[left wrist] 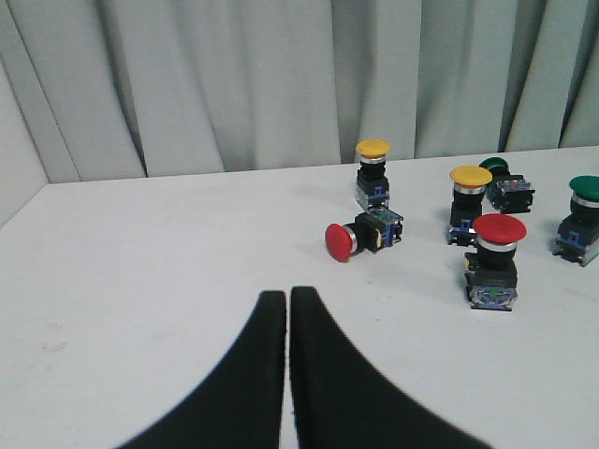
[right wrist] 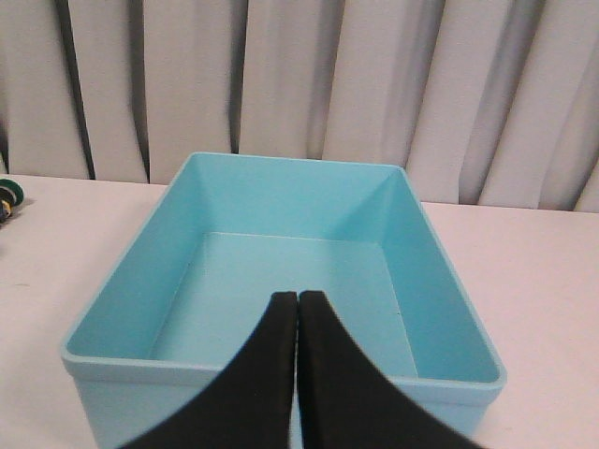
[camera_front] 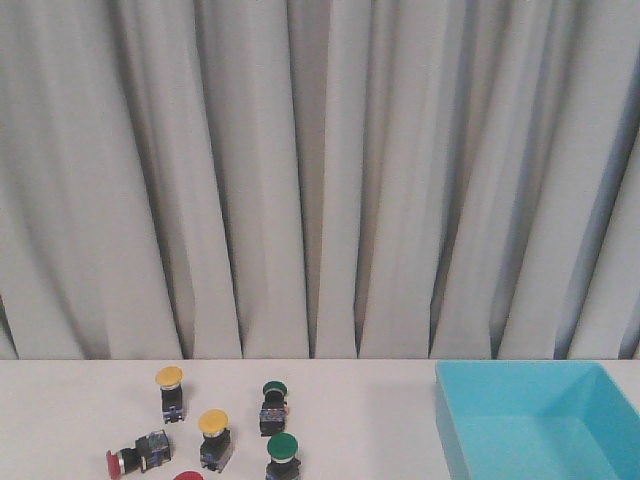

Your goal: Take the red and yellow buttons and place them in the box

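Two yellow buttons stand upright on the white table, one at the back (camera_front: 169, 377) (left wrist: 372, 149) and one nearer (camera_front: 213, 422) (left wrist: 470, 176). One red button (camera_front: 115, 463) (left wrist: 339, 241) lies on its side. Another red button (left wrist: 499, 228) stands upright, and only its cap (camera_front: 188, 477) shows at the front view's lower edge. My left gripper (left wrist: 287, 297) is shut and empty, short of the buttons. The light blue box (camera_front: 452, 420) (right wrist: 140, 281) sits at the right and is empty. My right gripper (right wrist: 298, 299) is shut and empty at the box's near rim. Neither gripper shows in the front view.
Two green-capped buttons (camera_front: 275, 389) (camera_front: 283, 445) are among the others, one upright and the back one on its side, also seen in the left wrist view (left wrist: 493, 166) (left wrist: 588, 185). A grey curtain (camera_front: 320, 180) hangs behind the table's far edge. A button's edge (right wrist: 7, 196) peeks in beside the box.
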Robot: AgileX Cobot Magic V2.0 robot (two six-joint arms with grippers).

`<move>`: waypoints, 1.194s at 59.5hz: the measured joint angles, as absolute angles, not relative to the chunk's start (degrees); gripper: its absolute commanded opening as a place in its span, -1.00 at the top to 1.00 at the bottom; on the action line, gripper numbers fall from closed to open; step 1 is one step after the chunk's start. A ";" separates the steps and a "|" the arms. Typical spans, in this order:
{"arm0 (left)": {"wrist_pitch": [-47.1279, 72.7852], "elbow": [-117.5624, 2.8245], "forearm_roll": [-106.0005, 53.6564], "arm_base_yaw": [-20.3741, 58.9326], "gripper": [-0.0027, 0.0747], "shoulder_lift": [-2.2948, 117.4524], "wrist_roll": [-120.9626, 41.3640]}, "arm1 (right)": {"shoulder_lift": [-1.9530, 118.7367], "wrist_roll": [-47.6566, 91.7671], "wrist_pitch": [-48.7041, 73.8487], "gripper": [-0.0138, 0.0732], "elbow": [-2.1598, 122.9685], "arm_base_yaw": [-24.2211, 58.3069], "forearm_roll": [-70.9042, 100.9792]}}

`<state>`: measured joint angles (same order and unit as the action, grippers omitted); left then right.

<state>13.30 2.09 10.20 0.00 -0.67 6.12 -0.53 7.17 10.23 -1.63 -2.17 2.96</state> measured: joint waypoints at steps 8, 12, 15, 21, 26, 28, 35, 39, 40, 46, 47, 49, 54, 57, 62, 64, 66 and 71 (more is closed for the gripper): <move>12.91 2.09 10.20 0.00 0.95 -0.67 6.12 | -0.53 7.39 6.58 0.70 -1.63 -2.17 2.96; 10.18 2.09 10.20 0.00 0.95 -0.67 6.12 | -0.53 7.59 0.83 0.70 -1.75 -2.17 2.96; 5.58 2.09 10.20 0.00 0.95 -0.67 6.12 | -0.53 7.64 -6.65 0.70 -1.75 -2.17 2.96; -8.80 1.07 10.20 0.00 0.95 -0.67 6.24 | -0.53 7.70 -24.38 0.70 -0.45 -2.17 3.02; -22.98 -4.84 10.26 0.00 0.95 0.06 4.94 | 2.63 7.95 -37.31 0.70 6.45 -2.17 3.07; -26.74 -8.45 10.32 0.00 0.95 1.59 4.00 | 5.07 7.95 -39.82 0.70 10.35 -2.17 2.99; -25.94 -26.77 10.43 0.00 0.95 14.34 2.52 | 18.26 5.13 -32.58 0.70 28.73 -2.17 -1.79; -15.40 -37.89 10.43 0.00 0.95 25.78 2.46 | 26.94 0.00 -19.43 0.70 39.12 -2.16 -5.69; -13.37 -39.74 10.43 0.00 0.95 27.76 2.46 | 29.29 -1.79 -15.72 0.70 41.51 -2.10 -6.49; 1.62 -52.12 10.43 0.86 0.95 42.33 3.72 | 40.32 -8.29 -0.92 0.70 50.76 -2.10 -8.14; 3.91 -53.18 10.43 1.03 0.95 43.89 3.92 | 41.47 -8.72 0.65 0.70 51.52 -2.10 -8.22; 6.94 -55.95 10.37 1.43 0.95 48.31 4.41 | 44.57 -9.55 2.46 0.70 53.34 -2.10 -8.52; 11.76 -59.84 10.31 1.97 0.95 56.55 5.86 | 49.86 -10.39 4.96 0.70 54.98 -2.10 -9.08; 13.16 -60.95 10.20 2.25 0.95 60.59 6.58 | 52.01 -10.48 6.28 0.70 55.27 -2.10 -9.28; 14.79 -61.32 10.20 2.25 0.94 66.05 7.03 | 54.45 -10.65 8.01 0.69 55.26 -1.91 -9.32; 15.40 -61.32 10.20 2.25 0.94 67.82 7.09 | 55.30 -10.61 8.69 0.69 55.26 -1.51 -9.44; 16.06 -61.32 10.20 2.25 0.93 69.25 7.15 | 56.21 -10.61 9.57 0.68 55.26 -0.81 -9.78; 16.76 -61.32 10.20 2.25 0.87 71.55 7.39 | 57.68 -9.44 11.85 0.57 55.26 1.32 -11.05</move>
